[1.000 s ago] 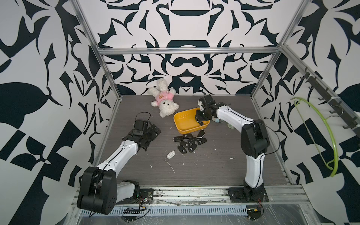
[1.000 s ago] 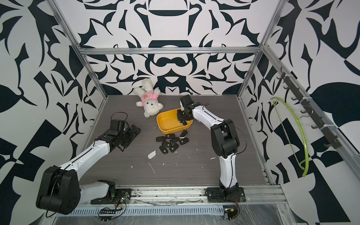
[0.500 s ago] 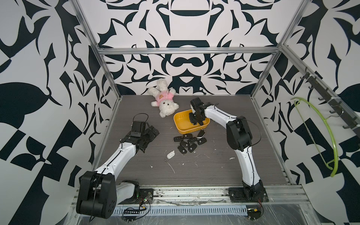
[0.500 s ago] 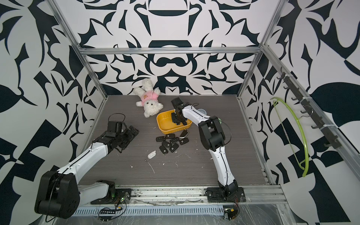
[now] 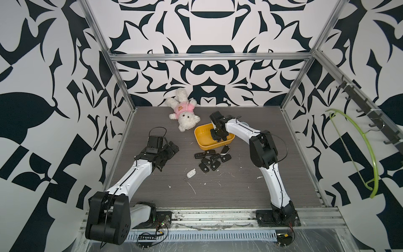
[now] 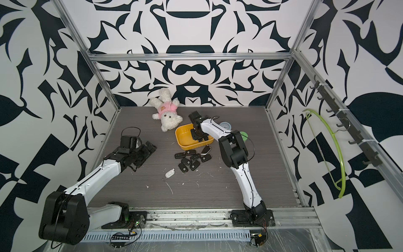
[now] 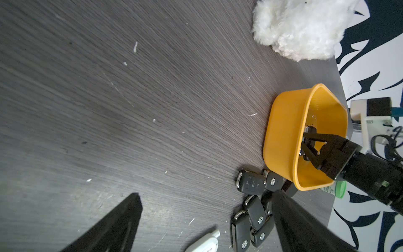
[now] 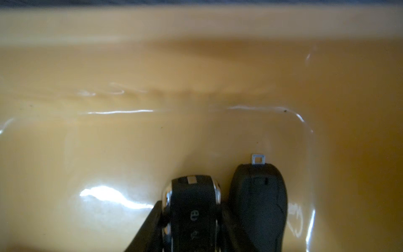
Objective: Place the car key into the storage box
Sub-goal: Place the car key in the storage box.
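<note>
- Dark wood-grain table (image 5: pixel 229 185), inside an enclosure with black-and-white patterned walls.
- storage box (image 5: pixel 202 136): yellow-orange, mid-table, just beside the white plush toy (image 5: pixel 184 115).
- right gripper (image 7: pixel 306 144): reaches down inside the box, fingers close on either side of the car key (image 8: pixel 192 207). Can't tell whether they pinch it or only flank it.
- car key: inside the box, low near its floor, just beside a second black key (image 8: pixel 258 203) lying there.
- key pile (image 5: pixel 210 160): black, on the table just outside the box's near wall; white fob (image 5: pixel 191 174) near it.
- left gripper (image 5: pixel 170 150): spread wide, nothing between its fingers, low over the table, well apart from the box.
</note>
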`<state>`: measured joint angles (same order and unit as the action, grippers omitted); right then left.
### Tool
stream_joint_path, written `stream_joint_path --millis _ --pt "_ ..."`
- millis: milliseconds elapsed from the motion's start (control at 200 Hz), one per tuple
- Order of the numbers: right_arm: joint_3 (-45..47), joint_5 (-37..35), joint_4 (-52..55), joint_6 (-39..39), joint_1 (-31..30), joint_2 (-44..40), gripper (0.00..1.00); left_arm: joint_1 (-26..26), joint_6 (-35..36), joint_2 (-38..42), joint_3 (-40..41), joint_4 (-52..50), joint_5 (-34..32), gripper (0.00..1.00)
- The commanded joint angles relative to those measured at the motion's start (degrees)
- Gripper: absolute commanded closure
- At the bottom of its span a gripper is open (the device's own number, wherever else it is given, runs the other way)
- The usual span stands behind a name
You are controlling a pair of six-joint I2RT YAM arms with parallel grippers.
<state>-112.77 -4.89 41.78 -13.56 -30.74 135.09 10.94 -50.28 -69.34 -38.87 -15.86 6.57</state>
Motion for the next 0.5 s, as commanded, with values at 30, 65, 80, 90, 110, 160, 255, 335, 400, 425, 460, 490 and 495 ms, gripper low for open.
stream_joint_path --millis 30,65,80,90,110,160,255,335,400,425,460,490,495 --pt "-2.3 1.6 -0.5 -0.3 -0.3 -2.6 0.54 -0.2 5.5 -0.1 -1.4 -4.1 2.1 0.01" --pt "-2.7 1.7 -0.6 -0.3 -0.2 -3.0 0.53 -0.2 6.5 0.0 -1.7 -4.9 2.1 0.01" --pt "-2.8 1.7 -0.6 -0.4 -0.2 -3.1 0.52 -0.2 6.9 -0.1 -1.9 -5.2 2.3 0.01" --pt "-3.0 1.8 -0.6 -0.3 -0.2 -3.1 0.52 -0.2 7.3 0.0 -2.0 -5.3 2.4 0.01" --pt "-3.3 1.8 -0.5 -0.4 -0.2 -3.3 0.5 -0.2 7.8 0.0 -2.2 -5.8 2.5 0.01" --pt "-4.1 2.0 -0.5 -0.4 -0.2 -3.8 0.49 -0.1 9.1 0.2 -2.7 -6.9 3.0 0.01" --pt "-4.6 2.5 -0.5 -0.6 -0.2 -6.2 0.49 0.2 11.5 0.4 -3.3 -8.6 5.2 0.01" --pt "-2.7 2.8 -1.7 -1.2 -0.2 -9.7 0.49 1.5 13.6 0.9 -4.1 -10.8 5.0 0.01" --pt "0.3 3.2 -3.5 -1.9 -0.3 -13.4 0.49 3.2 14.9 1.4 -4.7 -12.9 3.4 0.01" --pt "1.8 3.4 -4.2 -2.1 -0.3 -15.2 0.49 4.0 15.4 1.6 -4.9 -13.7 2.5 0.01" --pt "4.1 3.8 -5.3 -2.5 -0.2 -17.5 0.48 5.1 15.9 1.8 -5.4 -14.7 1.4 0.01" --pt "6.0 4.0 -6.1 -2.8 -0.3 -19.5 0.48 6.0 16.6 1.9 -5.7 -15.5 0.6 0.01" --pt "6.4 4.1 -6.2 -2.9 -0.2 -19.8 0.48 6.2 16.6 1.9 -5.7 -15.6 0.5 0.01"
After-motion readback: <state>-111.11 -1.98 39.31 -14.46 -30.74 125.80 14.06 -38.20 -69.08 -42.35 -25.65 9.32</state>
